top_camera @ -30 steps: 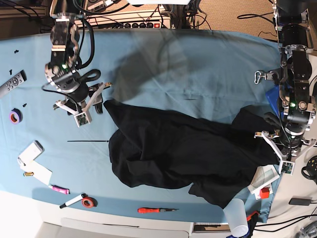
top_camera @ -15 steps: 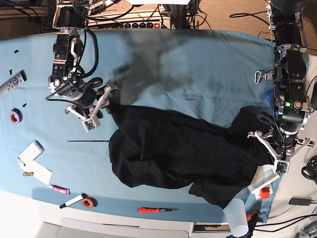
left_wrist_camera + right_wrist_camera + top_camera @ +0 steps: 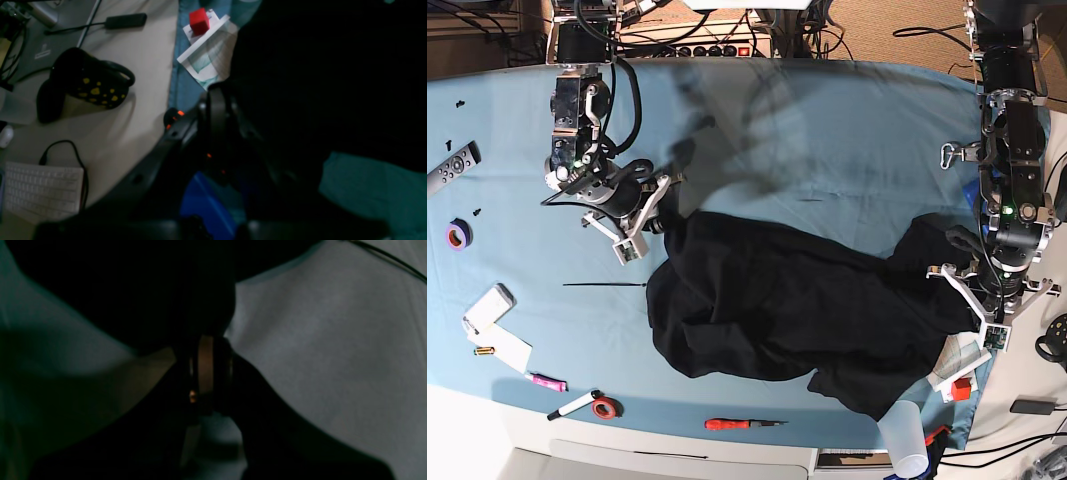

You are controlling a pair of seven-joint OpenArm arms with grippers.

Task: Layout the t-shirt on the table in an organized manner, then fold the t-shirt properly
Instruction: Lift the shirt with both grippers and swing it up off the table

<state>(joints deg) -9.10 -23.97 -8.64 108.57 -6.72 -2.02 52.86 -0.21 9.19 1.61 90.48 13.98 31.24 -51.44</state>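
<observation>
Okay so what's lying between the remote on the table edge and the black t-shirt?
In the base view, the right gripper and its arm stand between the remote and the t-shirt; otherwise just bare blue table cloth.

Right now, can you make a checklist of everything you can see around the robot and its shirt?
Surface: the table, covered in light blue, slightly creased cloth.
Job's things: the t-shirt, black, lies crumpled across the middle, not yet spread flat.
Clutter: remote, tape roll, marker, red-handled tool, plastic cup, red cube.
Grippers: left gripper shut on the shirt's edge at one end; right gripper at the shirt's opposite corner, closed on the fabric in its wrist view.
Cables: black cables on both arms and behind the table.
Surroundings: keyboard and mug on the side desk.
</observation>
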